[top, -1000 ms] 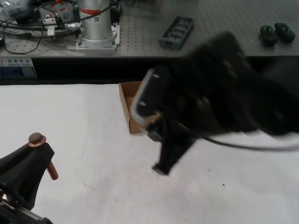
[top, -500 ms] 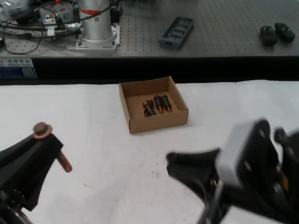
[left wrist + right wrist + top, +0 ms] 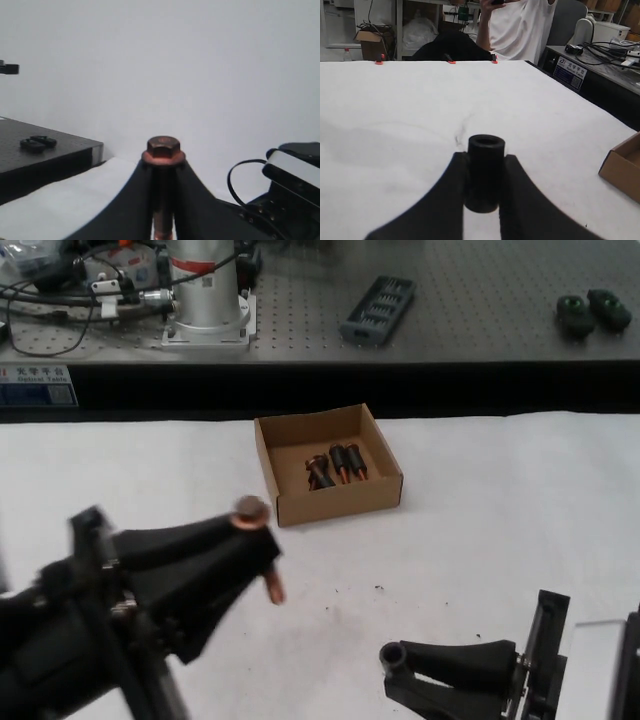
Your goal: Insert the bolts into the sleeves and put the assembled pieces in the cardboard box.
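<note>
Left hand point(image 3: 258, 552) is clamped on a copper bolt point(image 3: 258, 545): head up, shank hanging below the grip, tip tilted a little toward the right arm's side. It's held above the surface point(image 3: 480, 540), not touching it.

Right hand point(image 3: 398, 662) is closed around a black sleeve point(image 3: 485, 170). Its bore is open and faces up, and the long axis looks close to upright.

The key relation is that the bolt sits high and to the left of the sleeve, and nearer to the camera. The sleeve is low, to the right and nearer the robot's base. There's a clear gap between them. The axes aren't lined up yet, since the bolt leans and the sleeve stands straighter.

We judge the next move needs the bolt tip brought over the bore and the tilt taken out before pushing down. Otherwise the tip will likely catch on the sleeve rim.

The cardboard box point(image 3: 340, 502) sits at the middle of the surface, beyond both hands, with several assembled pieces point(image 3: 335, 465) already inside. The left hand is a bit nearer to it than the right. This pair isn't joined yet, so the drop comes later.
</note>
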`<action>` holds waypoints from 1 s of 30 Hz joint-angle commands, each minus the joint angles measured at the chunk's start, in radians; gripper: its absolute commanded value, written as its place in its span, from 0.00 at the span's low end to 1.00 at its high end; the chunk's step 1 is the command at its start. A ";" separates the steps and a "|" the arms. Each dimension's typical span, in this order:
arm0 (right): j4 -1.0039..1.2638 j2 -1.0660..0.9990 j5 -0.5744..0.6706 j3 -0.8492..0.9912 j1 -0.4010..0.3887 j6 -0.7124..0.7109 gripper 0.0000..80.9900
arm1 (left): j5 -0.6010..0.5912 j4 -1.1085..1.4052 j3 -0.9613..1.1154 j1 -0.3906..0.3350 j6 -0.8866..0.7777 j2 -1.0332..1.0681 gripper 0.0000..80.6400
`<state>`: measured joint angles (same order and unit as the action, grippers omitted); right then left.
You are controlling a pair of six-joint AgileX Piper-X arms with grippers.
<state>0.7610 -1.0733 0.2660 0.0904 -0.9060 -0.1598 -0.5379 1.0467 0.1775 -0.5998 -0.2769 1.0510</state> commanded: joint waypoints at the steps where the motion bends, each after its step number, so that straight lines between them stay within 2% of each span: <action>1: 0.056 -0.002 -0.032 -0.002 -0.003 -0.021 0.07 | -0.081 0.073 0.033 -0.010 0.001 0.100 0.01; 13: 0.157 -0.154 -0.023 -0.002 -0.003 0.036 0.07 | -0.095 0.296 0.040 -0.092 0.102 0.330 0.01; 30: 0.236 -0.168 0.067 -0.002 -0.003 0.099 0.07 | -0.042 0.496 0.042 -0.105 0.089 0.485 0.01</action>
<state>0.9388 -1.2387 0.3549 0.0838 -0.9060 -0.0969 -0.5860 1.4877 0.2095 -0.6952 -0.1831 1.5192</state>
